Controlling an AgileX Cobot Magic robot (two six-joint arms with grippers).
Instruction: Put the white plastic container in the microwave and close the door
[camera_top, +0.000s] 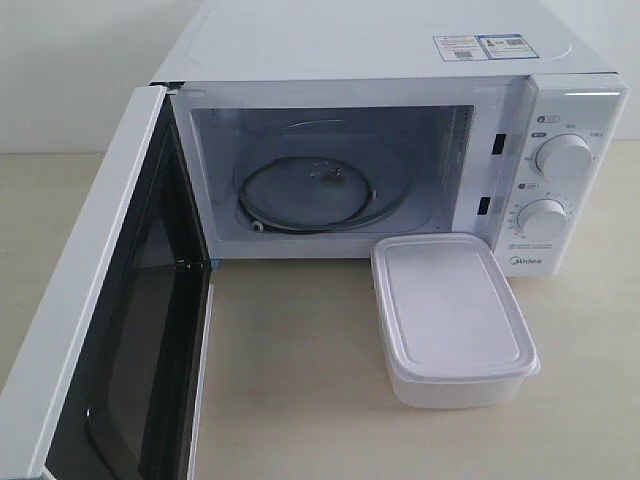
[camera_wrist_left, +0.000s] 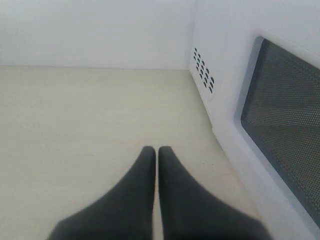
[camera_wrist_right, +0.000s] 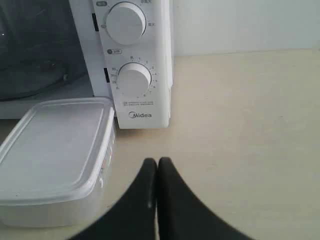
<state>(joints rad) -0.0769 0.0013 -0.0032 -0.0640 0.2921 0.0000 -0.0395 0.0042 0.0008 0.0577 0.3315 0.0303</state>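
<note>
Right pincer (camera_wrist_right: 157, 161) is clenched empty and nearest the box (camera_top: 452, 318), which sits on the table (camera_top: 300, 380) just to its left, before the microwave (camera_top: 400, 60), long side pointing inward.

We see a pale cream desk (camera_top: 300, 400) with a matte, faintly streaked top. Its far edge meets a plain white wall (camera_top: 70, 70) that runs along the whole back. In both wrist views we find the same pale desk top reaching back to that white wall, evenly lit, with only soft shadows on it.
</note>
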